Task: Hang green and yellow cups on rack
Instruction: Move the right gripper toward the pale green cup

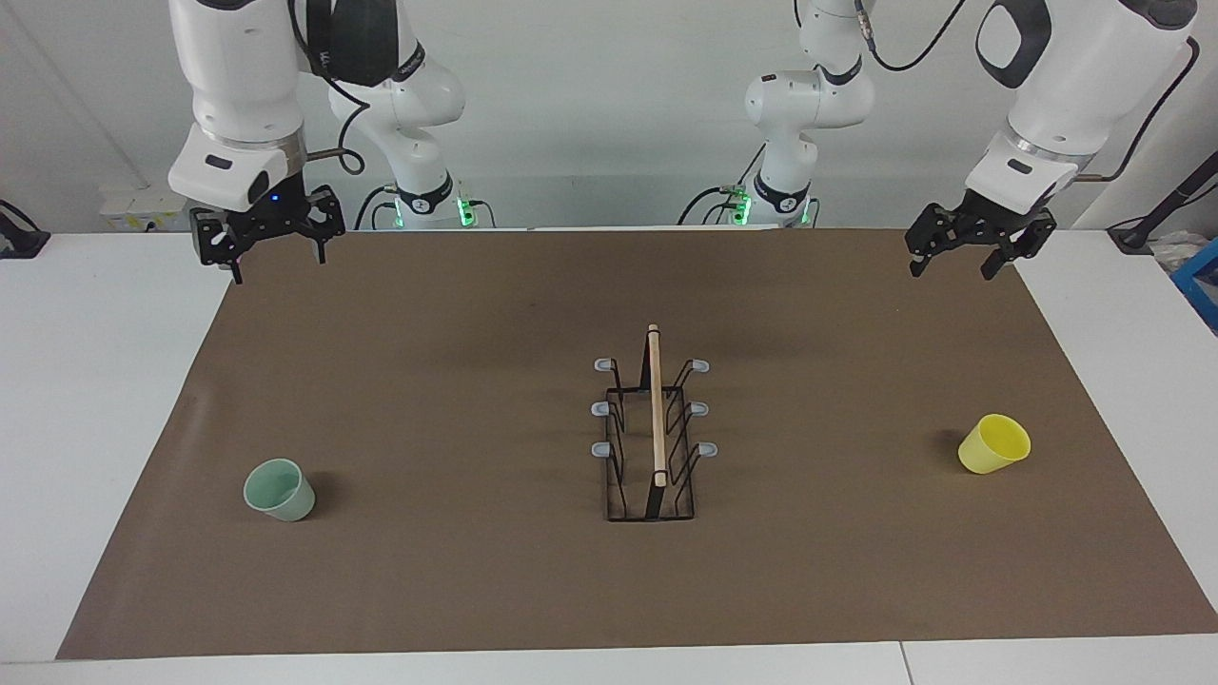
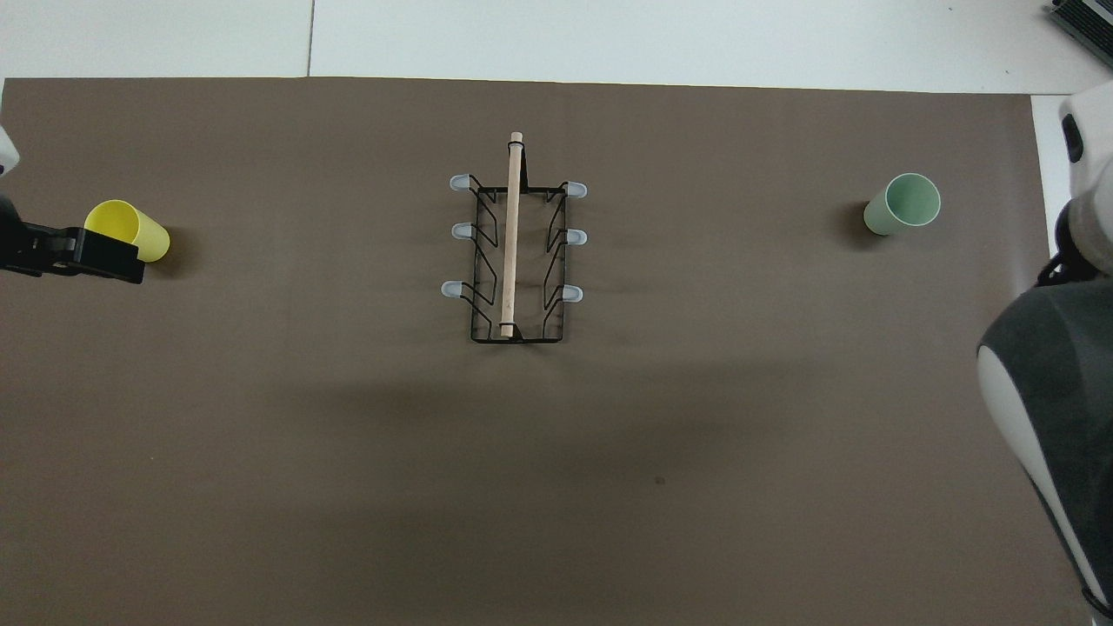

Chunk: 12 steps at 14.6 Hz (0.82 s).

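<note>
The pale green cup (image 1: pixel 279 490) stands mouth up on the brown mat toward the right arm's end of the table; it also shows in the overhead view (image 2: pixel 904 204). The yellow cup (image 1: pixel 994 443) stands mouth up toward the left arm's end (image 2: pixel 129 228). The black wire rack (image 1: pixel 652 428) with its wooden rod and grey-tipped prongs stands mid-mat between them (image 2: pixel 515 252), with nothing on it. My left gripper (image 1: pixel 952 262) is open and empty, raised over the mat's edge, well apart from the yellow cup. My right gripper (image 1: pixel 276 255) is open and empty, raised over the mat's corner.
The brown mat (image 1: pixel 476 571) covers most of the white table (image 1: pixel 95 381). The right arm's grey and white body (image 2: pixel 1061 409) fills one edge of the overhead view. In that view the left gripper (image 2: pixel 87 254) overlaps the yellow cup's rim.
</note>
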Tool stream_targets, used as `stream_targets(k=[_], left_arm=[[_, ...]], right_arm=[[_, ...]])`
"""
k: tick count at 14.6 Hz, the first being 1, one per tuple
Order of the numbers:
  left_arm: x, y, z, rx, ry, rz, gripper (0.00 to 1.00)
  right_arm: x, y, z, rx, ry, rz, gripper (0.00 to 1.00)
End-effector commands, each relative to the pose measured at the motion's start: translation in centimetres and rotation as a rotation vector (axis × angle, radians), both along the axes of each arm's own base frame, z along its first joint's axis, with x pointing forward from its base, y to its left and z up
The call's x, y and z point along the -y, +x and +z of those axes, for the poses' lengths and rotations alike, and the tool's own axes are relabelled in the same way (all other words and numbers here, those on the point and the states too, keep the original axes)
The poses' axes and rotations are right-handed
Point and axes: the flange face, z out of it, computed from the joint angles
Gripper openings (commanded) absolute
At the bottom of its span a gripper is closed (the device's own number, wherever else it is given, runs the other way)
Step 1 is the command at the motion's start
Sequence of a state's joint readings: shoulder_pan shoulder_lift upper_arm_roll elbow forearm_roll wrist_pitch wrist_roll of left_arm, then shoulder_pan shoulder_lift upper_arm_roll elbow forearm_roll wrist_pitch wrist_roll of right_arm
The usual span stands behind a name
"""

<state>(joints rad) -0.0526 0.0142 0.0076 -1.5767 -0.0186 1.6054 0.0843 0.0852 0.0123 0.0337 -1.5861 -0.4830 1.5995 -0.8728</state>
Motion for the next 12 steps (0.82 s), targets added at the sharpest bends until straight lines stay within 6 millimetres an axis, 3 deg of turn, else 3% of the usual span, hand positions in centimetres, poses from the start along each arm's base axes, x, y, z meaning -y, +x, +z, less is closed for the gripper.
stream_targets(k=[1, 4, 8, 9, 12], left_arm=[[-1.1, -0.3, 0.0, 0.001, -0.044, 0.075, 1.0], [-2.3, 0.8, -1.3, -0.029, -0.104, 0.228, 1.0], [-5.0, 3.2, -2.1, -0.009, -0.167, 0.524, 0.98], [-5.3, 4.0, -3.1, -0.018, -0.187, 0.594, 0.97], [-8.5, 5.9, -5.2, -0.051, -0.215, 0.777, 0.97]], right_arm=[[0.8, -0.7, -0.6, -0.082, -0.099, 0.168, 1.0], [1.4, -1.0, -0.7, -0.133, -0.149, 0.262, 1.0], [0.3, -2.2, -4.9, -0.179, -0.296, 0.482, 1.0], [-1.4, -1.7, -6.1, -0.198, -0.333, 0.528, 1.0], [-3.2, 0.3, -9.9, -0.218, -0.431, 0.644, 1.0]])
